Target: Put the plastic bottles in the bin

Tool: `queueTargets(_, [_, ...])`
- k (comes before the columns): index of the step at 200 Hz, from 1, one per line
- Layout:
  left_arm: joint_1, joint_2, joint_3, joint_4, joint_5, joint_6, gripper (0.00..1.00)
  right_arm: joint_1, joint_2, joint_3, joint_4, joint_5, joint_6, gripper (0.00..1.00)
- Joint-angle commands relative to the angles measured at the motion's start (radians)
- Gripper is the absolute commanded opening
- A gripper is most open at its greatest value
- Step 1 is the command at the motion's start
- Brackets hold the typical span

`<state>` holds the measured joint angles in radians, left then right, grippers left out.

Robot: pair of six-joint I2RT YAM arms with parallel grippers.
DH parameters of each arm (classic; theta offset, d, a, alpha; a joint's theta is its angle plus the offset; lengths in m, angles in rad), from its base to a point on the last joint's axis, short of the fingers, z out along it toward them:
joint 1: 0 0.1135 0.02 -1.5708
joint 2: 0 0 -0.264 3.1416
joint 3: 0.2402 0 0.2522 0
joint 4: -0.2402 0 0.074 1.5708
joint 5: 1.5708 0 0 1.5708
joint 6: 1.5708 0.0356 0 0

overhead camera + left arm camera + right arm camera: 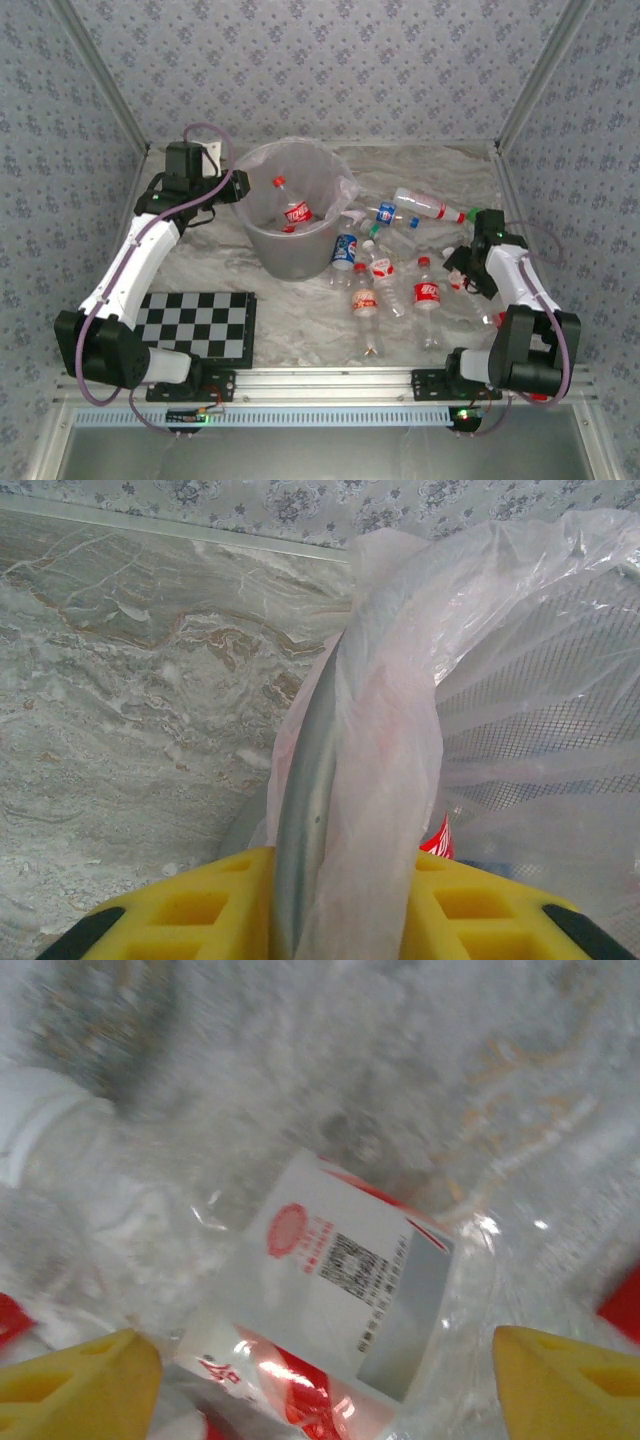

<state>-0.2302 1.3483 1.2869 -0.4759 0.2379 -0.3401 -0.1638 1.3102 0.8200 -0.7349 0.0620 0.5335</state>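
The grey bin (275, 255), lined with a crinkly bag, stands at the back centre with one red-labelled bottle (296, 212) lying inside. My left gripper (237, 187) is shut on the bin's left rim. In the left wrist view the rim and folded bag (350, 770) run between the yellow fingers (200, 910). Several plastic bottles (365, 297) lie scattered to the right of the bin. My right gripper (458, 268) hovers low over them, open. A clear bottle with a red and white label (350, 1280) lies between its wide-spread fingers (80, 1385).
A black-and-white checkered mat (195, 322) lies at the front left. Patterned walls close in the back and both sides. A metal rail (330, 380) runs along the near edge. More bottles (430, 207) lie toward the back right.
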Motion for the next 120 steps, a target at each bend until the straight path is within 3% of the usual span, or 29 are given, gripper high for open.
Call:
queueTargets(1, [-0.009, -0.023, -0.003, -0.037, 0.017, 0.024, 0.33, 0.029, 0.067, -0.009, 0.055, -0.136, 0.028, 0.79])
queueTargets(46, [-0.010, -0.022, -0.003, -0.039, 0.005, 0.026, 0.33, 0.036, 0.112, 0.133, 0.011, -0.214, -0.011, 0.75])
queueTargets(63, [-0.009, -0.021, -0.003, -0.041, 0.003, 0.028, 0.33, 0.037, 0.107, 0.202, -0.078, -0.139, -0.073, 0.82])
queueTargets(81, [-0.009, -0.020, -0.001, -0.042, 0.001, 0.032, 0.33, 0.044, 0.110, 0.238, -0.151, -0.038, -0.172, 1.00])
queueTargets(120, [-0.009, -0.018, 0.001, -0.045, 0.002, 0.035, 0.33, 0.060, 0.186, 0.243, -0.239, -0.079, -0.254, 1.00])
